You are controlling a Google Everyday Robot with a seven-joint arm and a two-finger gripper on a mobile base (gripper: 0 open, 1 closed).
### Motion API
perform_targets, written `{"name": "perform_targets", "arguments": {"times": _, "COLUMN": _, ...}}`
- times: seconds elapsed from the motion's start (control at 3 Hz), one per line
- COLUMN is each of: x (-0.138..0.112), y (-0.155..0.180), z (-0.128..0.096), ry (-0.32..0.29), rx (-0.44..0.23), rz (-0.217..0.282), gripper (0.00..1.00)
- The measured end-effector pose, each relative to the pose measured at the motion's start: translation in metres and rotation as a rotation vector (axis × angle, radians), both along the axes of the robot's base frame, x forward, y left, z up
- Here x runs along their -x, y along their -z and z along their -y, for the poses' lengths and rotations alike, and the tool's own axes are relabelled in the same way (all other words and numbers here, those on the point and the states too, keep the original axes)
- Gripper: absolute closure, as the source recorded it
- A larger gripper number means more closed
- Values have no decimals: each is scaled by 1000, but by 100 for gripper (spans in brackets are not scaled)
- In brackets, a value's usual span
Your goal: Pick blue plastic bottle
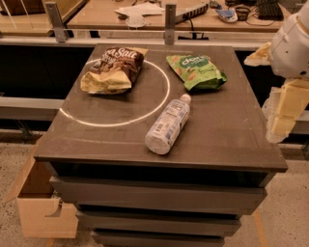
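Observation:
The blue plastic bottle (168, 125) lies on its side near the middle of the dark tabletop (96, 140), white cap pointing to the far right, base toward the front edge. It rests just outside the white circle drawn on the table. My gripper (284, 116) hangs at the right edge of the camera view, beyond the table's right side and well to the right of the bottle, holding nothing that I can see.
A brown and yellow snack bag (114, 70) lies at the back left. A green snack bag (196, 71) lies at the back right. An open cardboard box (41, 202) stands on the floor at the left. A cluttered wooden bench (145, 14) runs behind.

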State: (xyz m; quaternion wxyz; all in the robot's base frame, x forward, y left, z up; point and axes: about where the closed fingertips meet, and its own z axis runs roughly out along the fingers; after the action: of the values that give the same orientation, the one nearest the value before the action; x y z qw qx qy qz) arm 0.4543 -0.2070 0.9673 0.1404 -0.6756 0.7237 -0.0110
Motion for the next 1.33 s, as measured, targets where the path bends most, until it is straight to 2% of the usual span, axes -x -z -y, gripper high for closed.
{"name": "perform_targets", "arguments": {"times": 0.33, "x": -30, "y": 15, "z": -28, "ry": -257, "rx": -20, "rz": -56, "gripper": 0}}
{"name": "perform_targets", "arguments": {"times": 0.67, "x": -40, "y": 15, "z": -31, "ry": -335, "rx": -14, "rz": -15, "gripper": 0}}
{"name": "perform_targets", "arguments": {"times": 1.0, "x": -41, "y": 15, "z": -34, "ry": -350, "rx": -14, "rz": -9, "gripper": 0}}
{"name": "perform_targets", "arguments": {"times": 1.33, "x": -51, "y": 29, "z": -61, "ry": -513, "rx": -4, "rz": 15, "gripper": 0}}
